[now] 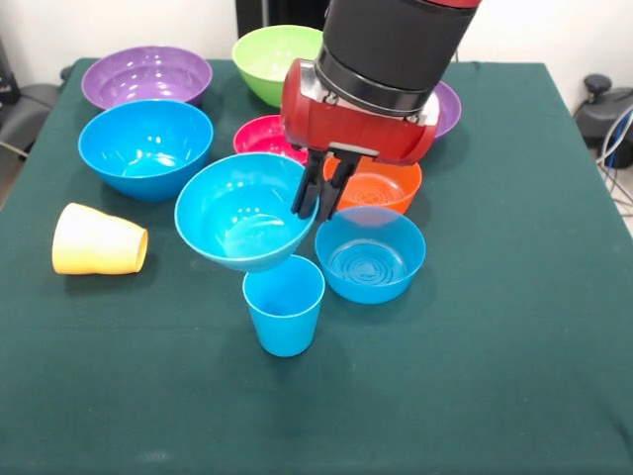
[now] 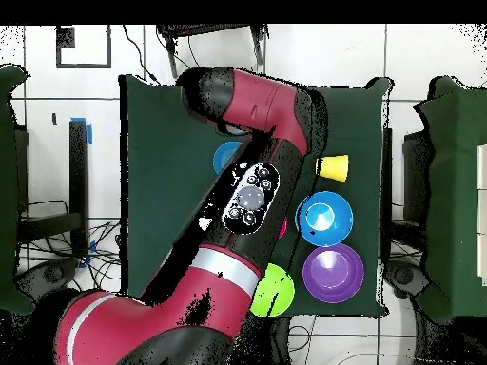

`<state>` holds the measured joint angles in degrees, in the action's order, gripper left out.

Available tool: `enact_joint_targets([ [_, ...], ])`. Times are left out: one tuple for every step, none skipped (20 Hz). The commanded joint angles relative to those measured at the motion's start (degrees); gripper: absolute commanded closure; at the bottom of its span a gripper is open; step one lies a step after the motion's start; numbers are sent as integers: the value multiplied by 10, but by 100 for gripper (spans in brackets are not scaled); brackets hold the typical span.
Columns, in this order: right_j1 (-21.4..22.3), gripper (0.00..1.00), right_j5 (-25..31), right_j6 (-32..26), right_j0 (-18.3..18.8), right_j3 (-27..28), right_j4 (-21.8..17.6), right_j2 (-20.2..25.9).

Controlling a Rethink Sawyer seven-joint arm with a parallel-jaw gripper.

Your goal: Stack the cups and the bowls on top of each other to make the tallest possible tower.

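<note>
A sky-blue tapered cup stands upright near the table's middle. A medium blue bowl hangs tilted over it, its base at the cup's mouth. My gripper is shut on the bowl's right rim, one finger inside and one outside. A small blue bowl sits right of the cup and also shows in the overhead view. The pale yellow cup lies on its side at the left. In the overhead view the arm hides the gripper, the held bowl and the blue cup.
Behind stand a large blue bowl, a purple bowl, a lime green bowl, a pink-red bowl, an orange bowl and a second purple bowl, partly behind the arm.
</note>
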<state>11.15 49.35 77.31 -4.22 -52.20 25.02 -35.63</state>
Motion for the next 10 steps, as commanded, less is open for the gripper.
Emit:
enact_joint_targets([
  [7, 100, -16, -32, 5, -34, -55, 102],
  [5, 100, -16, -27, 5, -29, -57, 103],
  [3, 100, -15, -22, 6, -24, -59, 105],
  [2, 100, -16, -17, 6, -22, -62, 106],
  [-1, 100, -14, -12, 6, -16, -63, 106],
  [-4, 100, -12, -6, 6, -10, -64, 105],
  [-8, 100, -11, -2, 6, -2, -65, 104],
  [-11, 100, -12, 2, 6, 2, -65, 104],
  [-13, 100, -14, 6, 5, 5, -65, 103],
  [-16, 100, -16, 11, 4, 11, -67, 100],
])
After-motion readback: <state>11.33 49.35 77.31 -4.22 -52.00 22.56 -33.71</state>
